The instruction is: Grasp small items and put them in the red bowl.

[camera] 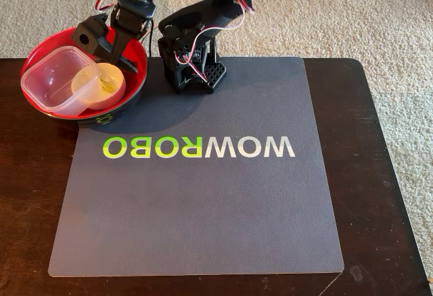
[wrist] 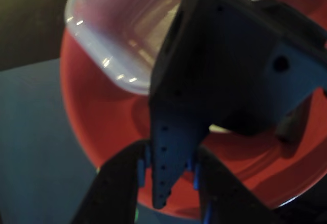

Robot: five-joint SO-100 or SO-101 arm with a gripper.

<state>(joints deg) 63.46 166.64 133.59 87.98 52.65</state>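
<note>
The gripper (camera: 115,56) hangs over the red bowl (camera: 40,49) at the mat's (camera: 203,201) top-left corner, with the tub (camera: 51,80) and dish (camera: 101,86) inside. I can't tell whether its jaws are parted. This looks like an approach; next it should lower into the bowl.

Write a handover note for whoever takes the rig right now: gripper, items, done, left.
Gripper: over the red bowl, at its right side in the fixed view; open or shut cannot be told, and nothing is seen held.
In the bowl: clear square tub and shallow white dish, leaning against each other. The wrist view shows the tub on the red inside.
Done: those two are in the bowl.
Left: the grey mat and dark table show no other loose items. Check the bowl under the gripper, which the arm hides, before ending.
</note>
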